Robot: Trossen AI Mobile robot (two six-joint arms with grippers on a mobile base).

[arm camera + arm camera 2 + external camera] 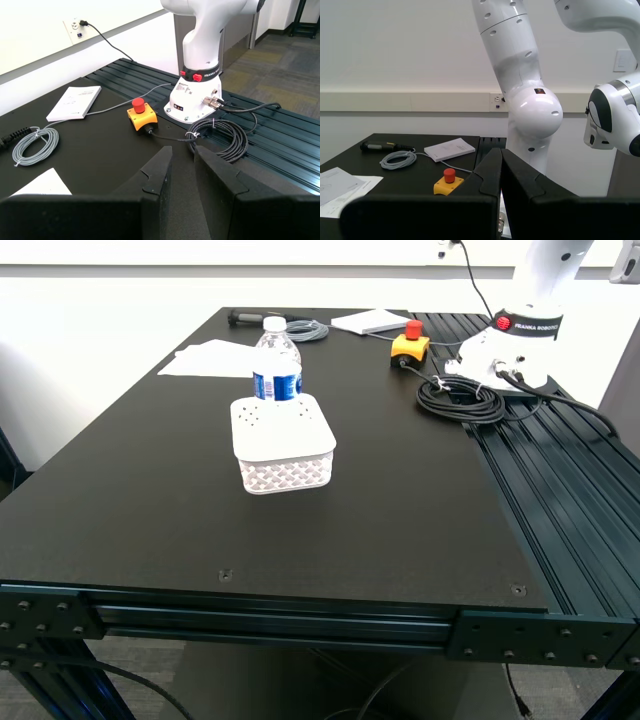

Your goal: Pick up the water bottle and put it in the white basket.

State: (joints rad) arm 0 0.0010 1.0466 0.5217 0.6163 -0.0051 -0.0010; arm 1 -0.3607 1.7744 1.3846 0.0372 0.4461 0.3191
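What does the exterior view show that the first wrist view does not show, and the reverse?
Only the exterior view shows the water bottle standing behind the white basket, which lies with its dotted flat face up. Only the first wrist view shows my first claw, its jaws slightly apart with nothing between them, and a wall socket. Both show the yellow stop button, the coiled black cable, the grey cable coil, the white booklet and the white robot base.

Water bottle [277, 365] base behind white basket [283, 444]

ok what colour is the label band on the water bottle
Blue, with small white print, wrapped around the water bottle. It shows best in the exterior view.
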